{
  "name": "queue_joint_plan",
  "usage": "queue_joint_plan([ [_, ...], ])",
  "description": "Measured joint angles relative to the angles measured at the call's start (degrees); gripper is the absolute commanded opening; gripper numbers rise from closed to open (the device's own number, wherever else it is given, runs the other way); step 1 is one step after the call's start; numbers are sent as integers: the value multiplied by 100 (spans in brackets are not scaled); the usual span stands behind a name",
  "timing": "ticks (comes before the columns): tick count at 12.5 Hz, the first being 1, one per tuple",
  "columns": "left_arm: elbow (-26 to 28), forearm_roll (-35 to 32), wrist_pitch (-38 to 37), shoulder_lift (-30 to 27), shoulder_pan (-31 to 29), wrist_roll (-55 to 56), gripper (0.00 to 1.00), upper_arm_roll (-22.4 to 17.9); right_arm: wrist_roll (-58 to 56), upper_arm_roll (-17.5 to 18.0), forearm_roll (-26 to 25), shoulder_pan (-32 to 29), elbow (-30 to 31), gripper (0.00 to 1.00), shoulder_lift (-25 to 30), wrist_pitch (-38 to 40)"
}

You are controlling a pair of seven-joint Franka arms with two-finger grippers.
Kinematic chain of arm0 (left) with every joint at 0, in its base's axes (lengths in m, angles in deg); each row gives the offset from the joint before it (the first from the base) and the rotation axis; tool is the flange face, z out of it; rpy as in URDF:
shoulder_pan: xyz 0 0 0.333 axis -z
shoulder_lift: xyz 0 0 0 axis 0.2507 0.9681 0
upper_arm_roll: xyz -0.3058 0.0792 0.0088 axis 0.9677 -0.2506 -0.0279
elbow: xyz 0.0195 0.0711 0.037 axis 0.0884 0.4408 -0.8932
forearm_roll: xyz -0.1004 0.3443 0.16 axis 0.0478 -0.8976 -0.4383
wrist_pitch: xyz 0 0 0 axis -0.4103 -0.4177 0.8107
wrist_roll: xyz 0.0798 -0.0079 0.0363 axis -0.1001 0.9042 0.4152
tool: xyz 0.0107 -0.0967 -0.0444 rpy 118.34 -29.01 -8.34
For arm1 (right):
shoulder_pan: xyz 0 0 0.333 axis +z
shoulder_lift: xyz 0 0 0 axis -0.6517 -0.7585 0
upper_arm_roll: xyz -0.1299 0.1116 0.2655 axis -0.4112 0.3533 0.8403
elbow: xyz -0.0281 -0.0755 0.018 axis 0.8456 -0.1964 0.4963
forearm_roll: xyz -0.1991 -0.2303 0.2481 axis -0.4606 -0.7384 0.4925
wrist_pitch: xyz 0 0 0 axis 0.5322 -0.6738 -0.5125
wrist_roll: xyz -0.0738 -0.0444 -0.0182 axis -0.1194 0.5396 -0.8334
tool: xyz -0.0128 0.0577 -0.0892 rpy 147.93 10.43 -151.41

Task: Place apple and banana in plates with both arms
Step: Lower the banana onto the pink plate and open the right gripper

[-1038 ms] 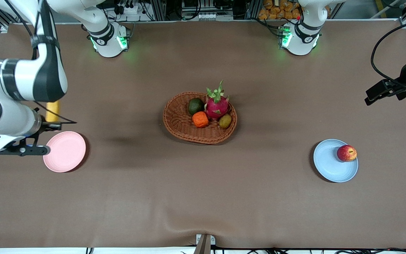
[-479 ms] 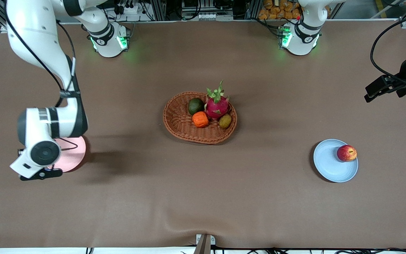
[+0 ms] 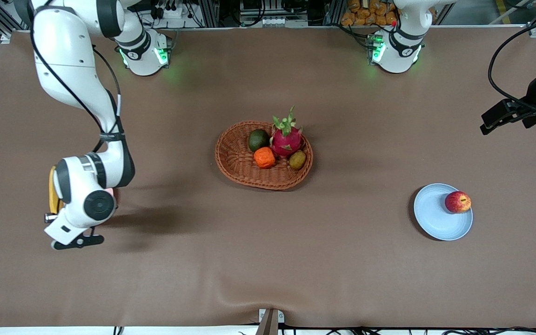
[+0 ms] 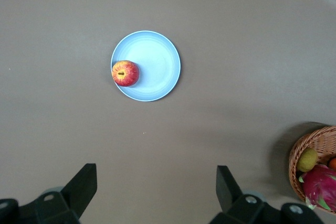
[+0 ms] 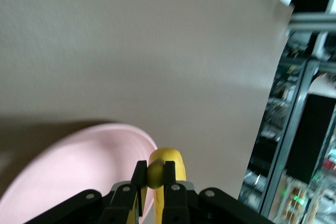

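Currently: apple [image 3: 458, 202] on blue plate [image 3: 435, 218]. Right end effector [image 5: 153, 182] grips banana [image 5: 167, 165] over pink plate [image 5: 79, 166]. Left end effector [image 4: 155, 192] spread wide, waiting above table [image 3: 268, 260].

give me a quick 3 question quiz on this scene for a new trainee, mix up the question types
1. True or false: the apple sits on the blue plate.
2. Multiple choice: what is the right gripper shut on? A) an avocado B) the banana C) nothing
3. Fill in the blank: the left gripper is up in the air with its fingers ____.

Key
1. True. The apple rests near the plate's rim.
2. B. The right wrist view shows the fingers clamped on the banana, at the edge of the pink plate.
3. Open. The left wrist view shows the fingers spread wide with nothing between them.
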Motion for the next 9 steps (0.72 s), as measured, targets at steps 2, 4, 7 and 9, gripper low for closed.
queue_joint_plan([
  [2,0,0,0,0,0,0,100,1,307,20,-271,89,-43,0,-136,-82],
  [4,-1,0,0,0,0,0,100,2,535,32,-339,230,-25,0,-239,-72],
  [7,-1,0,0,0,1,0,100,33,775,32,-348,334,-13,0,-436,-60],
  [9,-1,0,0,0,2,0,100,71,827,24,-354,333,-12,0,-516,-59],
])
